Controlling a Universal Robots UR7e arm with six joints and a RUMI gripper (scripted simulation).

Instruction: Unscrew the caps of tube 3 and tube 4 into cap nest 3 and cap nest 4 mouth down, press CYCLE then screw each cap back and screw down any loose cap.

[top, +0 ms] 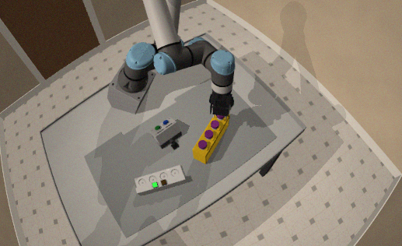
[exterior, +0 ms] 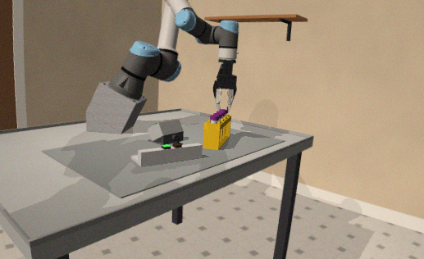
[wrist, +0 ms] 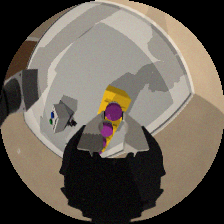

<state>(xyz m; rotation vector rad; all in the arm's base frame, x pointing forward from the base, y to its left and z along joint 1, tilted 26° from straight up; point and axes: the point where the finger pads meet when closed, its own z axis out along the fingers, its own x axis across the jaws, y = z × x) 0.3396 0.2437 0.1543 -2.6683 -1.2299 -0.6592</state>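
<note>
My gripper (top: 220, 114) (exterior: 224, 110) (wrist: 113, 111) points down, shut on the purple cap of tube 1 (top: 220, 117) (wrist: 113, 110), at the end of the yellow decapping station (top: 201, 156) (exterior: 211, 136) (wrist: 116, 93) nearest the arm. Purple caps also sit on tube 2 (top: 214, 124), tube 3 (top: 208, 134) and tube 4 (top: 202, 145). The fingers partly hide the held cap; its height is not clear. The white cap tray (top: 159, 188) (exterior: 170, 156) has empty nests. Its green lamp (top: 155, 184) (exterior: 166, 146) is lit; the amber lamp (top: 163, 182) is dark.
The grey key housing (top: 169, 134) (exterior: 166, 131) (wrist: 63, 118) stands between the arm base and the cap tray. It carries the blue CYCLE key (top: 166, 122) and green READY key (top: 158, 128). A small black part (top: 174, 145) sticks out of its front.
</note>
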